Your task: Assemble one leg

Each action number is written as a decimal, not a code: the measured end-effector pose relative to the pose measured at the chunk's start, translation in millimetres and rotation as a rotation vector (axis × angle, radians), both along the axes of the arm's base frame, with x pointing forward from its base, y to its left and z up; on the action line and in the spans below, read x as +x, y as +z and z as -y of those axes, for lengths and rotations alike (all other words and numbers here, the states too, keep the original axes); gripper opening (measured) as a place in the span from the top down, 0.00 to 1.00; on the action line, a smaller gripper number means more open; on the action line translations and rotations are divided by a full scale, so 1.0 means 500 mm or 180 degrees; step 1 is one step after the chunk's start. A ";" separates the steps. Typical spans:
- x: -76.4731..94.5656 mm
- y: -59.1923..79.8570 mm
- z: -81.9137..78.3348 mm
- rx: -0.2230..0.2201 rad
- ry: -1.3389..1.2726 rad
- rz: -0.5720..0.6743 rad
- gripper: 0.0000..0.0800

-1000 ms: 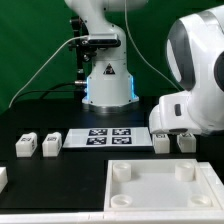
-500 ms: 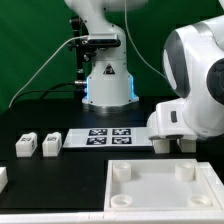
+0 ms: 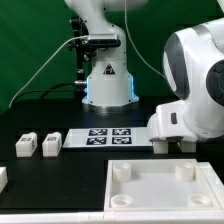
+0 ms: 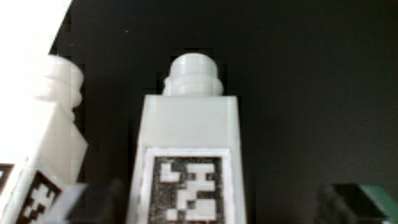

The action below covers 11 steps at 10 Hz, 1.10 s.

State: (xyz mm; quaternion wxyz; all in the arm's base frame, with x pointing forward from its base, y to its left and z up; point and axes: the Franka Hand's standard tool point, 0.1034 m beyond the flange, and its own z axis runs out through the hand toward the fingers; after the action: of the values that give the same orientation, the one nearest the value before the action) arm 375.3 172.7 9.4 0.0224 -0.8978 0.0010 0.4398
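The gripper [image 4: 228,203] is spread astride the leg [image 4: 191,125] (nothing pinched yet). The slab [image 3: 150,190], at the exterior view's six o'clock, has bare sockets, so all assembly is left.

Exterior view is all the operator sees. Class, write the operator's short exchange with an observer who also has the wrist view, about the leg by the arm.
Operator: I see the end effector, but its fingers are hard to make out. Is it open?
Observer: Yes; its fingers stand apart, one on each side of a leg.
Operator: Is it gripping that leg?
Observer: No; a dark gap shows between the leg and one finger.
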 end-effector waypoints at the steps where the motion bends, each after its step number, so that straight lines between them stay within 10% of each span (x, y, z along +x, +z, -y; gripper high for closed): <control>1: 0.000 0.000 0.000 0.0000 0.0000 0.0000 0.51; 2: 0.000 0.000 0.000 0.0000 0.0000 0.0000 0.64; 9: 0.005 0.004 0.001 0.0016 0.0013 0.0004 0.64; 11: 0.073 0.071 0.018 0.0167 0.0117 0.0154 0.64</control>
State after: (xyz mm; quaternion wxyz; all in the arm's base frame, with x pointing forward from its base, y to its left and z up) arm 412.0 163.5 45.0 0.0378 -0.9071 -0.0276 0.4182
